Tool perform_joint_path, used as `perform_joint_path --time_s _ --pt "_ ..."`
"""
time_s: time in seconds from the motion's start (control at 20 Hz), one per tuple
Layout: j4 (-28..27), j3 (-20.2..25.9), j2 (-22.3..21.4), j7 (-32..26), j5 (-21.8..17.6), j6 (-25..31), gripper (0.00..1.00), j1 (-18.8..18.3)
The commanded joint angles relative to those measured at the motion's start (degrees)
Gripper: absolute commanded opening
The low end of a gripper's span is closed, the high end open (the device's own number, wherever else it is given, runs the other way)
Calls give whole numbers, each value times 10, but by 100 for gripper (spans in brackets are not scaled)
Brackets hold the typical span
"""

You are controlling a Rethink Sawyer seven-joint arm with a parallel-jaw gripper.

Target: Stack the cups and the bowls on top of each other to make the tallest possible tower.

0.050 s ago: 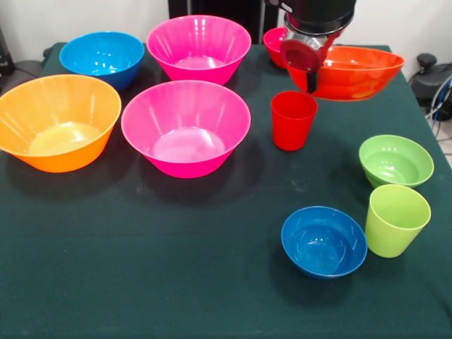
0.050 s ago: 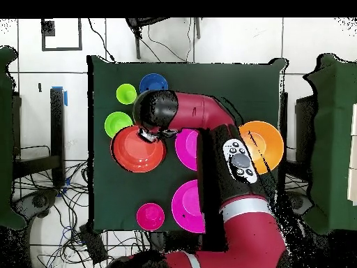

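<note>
gripper (image 1: 309,70) clamped on rim of wide red-orange bowl (image 1: 357,70), bowl lifted and tilted | red cup (image 1: 294,120) upright just below at bowl's 7 o'clock, likely the base | lime cup (image 1: 396,219), small green bowl (image 1: 395,159), small blue bowl (image 1: 323,240) wait near 5 o'clock | judged step: set bowl on cup, rim grip leaves underside free

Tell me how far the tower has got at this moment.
Done: nothing is stacked yet; the red cup stands alone, a likely base. In hand: the pincer holds the wide red-orange bowl, tilted, close to that cup. Left: seating it, then adding the lime-green cup, the green bowl and the other bowls.
</note>
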Motion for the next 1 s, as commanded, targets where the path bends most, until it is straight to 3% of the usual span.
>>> perform_joint_path --time_s 0.05,1.0 --pt "-50 -3 16 15 -65 72 0 15" --pt "-87 1 34 15 -106 117 0 16"
